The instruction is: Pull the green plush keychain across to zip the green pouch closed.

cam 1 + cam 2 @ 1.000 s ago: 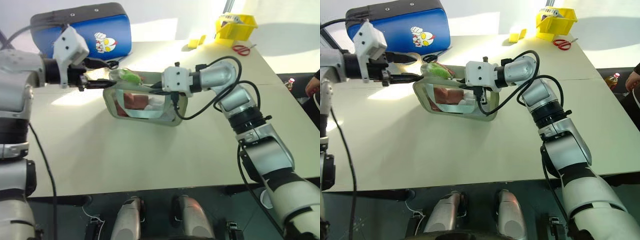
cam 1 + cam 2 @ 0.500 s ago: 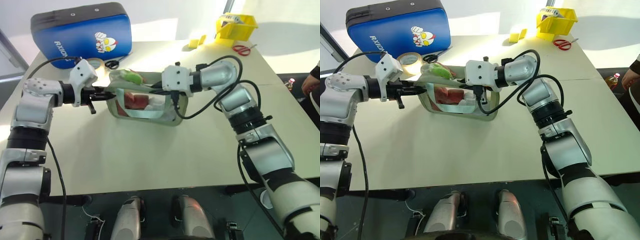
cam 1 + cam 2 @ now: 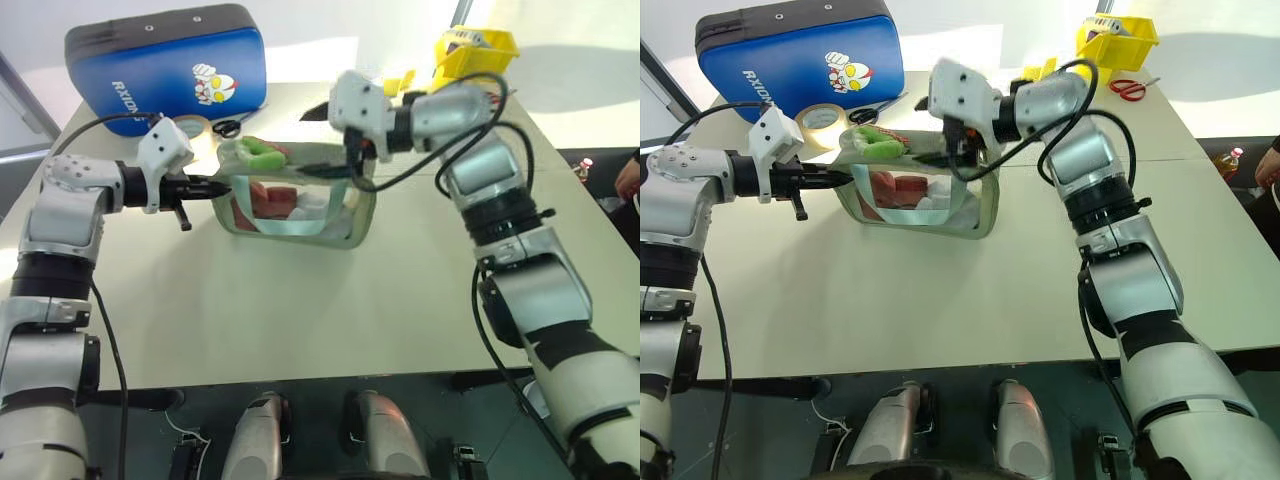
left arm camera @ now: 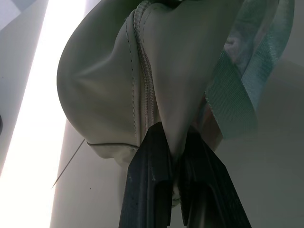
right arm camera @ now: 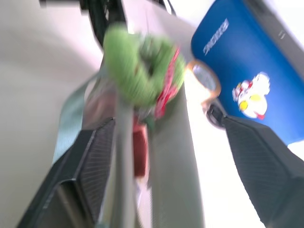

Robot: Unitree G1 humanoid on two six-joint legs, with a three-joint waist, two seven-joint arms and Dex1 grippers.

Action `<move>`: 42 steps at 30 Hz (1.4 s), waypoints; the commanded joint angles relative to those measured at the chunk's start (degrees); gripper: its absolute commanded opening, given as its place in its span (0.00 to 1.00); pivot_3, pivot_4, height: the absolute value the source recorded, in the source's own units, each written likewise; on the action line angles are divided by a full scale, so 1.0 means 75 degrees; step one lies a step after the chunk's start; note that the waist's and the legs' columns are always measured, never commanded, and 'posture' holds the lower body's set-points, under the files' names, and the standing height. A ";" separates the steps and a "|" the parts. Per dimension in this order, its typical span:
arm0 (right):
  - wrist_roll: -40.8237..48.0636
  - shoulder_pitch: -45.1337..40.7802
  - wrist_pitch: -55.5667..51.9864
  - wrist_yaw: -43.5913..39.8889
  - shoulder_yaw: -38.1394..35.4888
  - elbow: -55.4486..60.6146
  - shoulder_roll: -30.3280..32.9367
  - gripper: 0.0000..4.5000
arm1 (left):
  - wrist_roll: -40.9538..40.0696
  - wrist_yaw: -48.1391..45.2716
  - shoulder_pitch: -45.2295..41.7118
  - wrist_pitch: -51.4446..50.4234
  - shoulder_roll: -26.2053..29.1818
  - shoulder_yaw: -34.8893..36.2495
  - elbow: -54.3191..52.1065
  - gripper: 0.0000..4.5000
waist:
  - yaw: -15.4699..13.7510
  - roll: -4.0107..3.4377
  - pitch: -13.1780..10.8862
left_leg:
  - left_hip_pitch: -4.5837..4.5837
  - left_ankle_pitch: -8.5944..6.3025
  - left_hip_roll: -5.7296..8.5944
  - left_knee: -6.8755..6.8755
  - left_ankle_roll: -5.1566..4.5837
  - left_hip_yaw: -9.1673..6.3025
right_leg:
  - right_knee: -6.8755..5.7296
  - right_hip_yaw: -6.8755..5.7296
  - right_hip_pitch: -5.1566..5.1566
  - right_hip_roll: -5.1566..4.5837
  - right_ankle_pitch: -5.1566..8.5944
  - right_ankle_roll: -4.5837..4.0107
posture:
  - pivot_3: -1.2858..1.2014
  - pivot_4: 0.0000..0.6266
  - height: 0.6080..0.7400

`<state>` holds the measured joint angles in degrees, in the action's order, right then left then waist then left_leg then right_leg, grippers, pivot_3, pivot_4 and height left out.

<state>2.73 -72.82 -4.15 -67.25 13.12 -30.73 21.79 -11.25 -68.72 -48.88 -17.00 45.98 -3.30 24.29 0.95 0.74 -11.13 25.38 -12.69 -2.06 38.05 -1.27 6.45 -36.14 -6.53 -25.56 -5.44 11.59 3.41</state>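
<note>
Sage-green fabric stands upright near the middle of the table (image 3: 300, 300), toward its far edge: the green pouch (image 3: 335, 215), its clear window showing red and white contents. The left gripper (image 3: 218, 185) reaches in level from the table's left side, and in the left wrist view its two black fingers (image 4: 152, 185) are pressed together on a fold of the pouch's end beside the zipper seam. The green plush keychain (image 3: 875, 142) lies on the pouch's top at the end nearest that gripper. The right gripper (image 5: 161, 156) hangs above the pouch's top edge with its fingers spread wide apart and nothing between them; in the right wrist view the keychain sits just beyond them, untouched. Behind the pouch, at the far left corner, are a blue case (image 3: 165, 60), a roll of tape (image 3: 820, 118) and black-handled scissors (image 3: 228, 127). A yellow bin (image 3: 475, 50) and red-handled scissors (image 3: 1127, 88) are at the far right corner.
</note>
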 commanded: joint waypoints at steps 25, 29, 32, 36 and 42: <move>-0.0230 0.0062 -0.0211 0.1621 -0.0613 0.0627 -0.0226 0.00 | 0.0059 0.0108 -0.0311 0.0100 0.0026 0.0181 -0.0239 0.00 | -0.0026 0.0000 0.0000 | 0.0005 -0.0001 0.0004 0.0000 -0.0002 -0.0001 | 0.0002 -0.0001 0.0000 -0.0005 0.0000 0.0000 | 0.52 0.24 1.00; -0.0401 0.0323 -0.0928 0.2461 -0.1180 0.1077 0.0494 0.00 | 0.0039 0.0141 -0.0210 0.0053 0.0009 0.0202 -0.0320 0.00 | -0.0027 0.0001 0.0000 | 0.0005 -0.0002 0.0005 0.0000 -0.0003 -0.0002 | 0.0002 -0.0001 0.0000 -0.0008 0.0000 0.0000 | 0.52 0.24 1.00; -0.0662 0.0788 -0.1207 0.3129 -0.1441 0.1313 0.1057 0.00 | 0.0018 0.0141 -0.0113 -0.0027 0.0025 0.0228 -0.0412 0.00 | -0.0045 0.0001 0.0000 | 0.0006 -0.0004 0.0007 0.0000 -0.0005 -0.0003 | 0.0005 -0.0002 0.0001 -0.0012 0.0000 0.0000 | 0.52 0.24 1.00; -0.1238 0.1724 -0.1249 0.4011 -0.1531 0.1716 0.1730 0.00 | -0.0028 0.0099 0.0021 -0.0161 0.0097 0.0272 -0.0604 0.00 | -0.0019 0.0001 0.0000 | 0.0006 -0.0008 0.0012 -0.0001 -0.0012 0.0003 | 0.0009 -0.0001 -0.0001 -0.0017 0.0000 0.0000 | 0.52 0.24 1.00; -0.1562 0.3726 -0.1841 0.5279 -0.1450 0.2546 0.1318 0.00 | -0.0070 0.0099 0.0077 -0.0352 0.0144 0.0263 -0.0833 0.00 | 0.0028 0.0001 0.0000 | 0.0005 -0.0006 0.0007 -0.0010 -0.0010 0.0010 | 0.0005 0.0001 -0.0010 -0.0013 0.0000 0.0002 | 0.52 0.24 1.00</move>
<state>-8.28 -46.49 -16.30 -30.75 3.60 -13.70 32.57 -11.47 -68.31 -47.91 -19.46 45.28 -3.37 19.26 1.16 0.75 -11.13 25.41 -12.74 -2.02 37.99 -1.34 6.53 -36.11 -6.51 -25.63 -5.53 11.59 3.42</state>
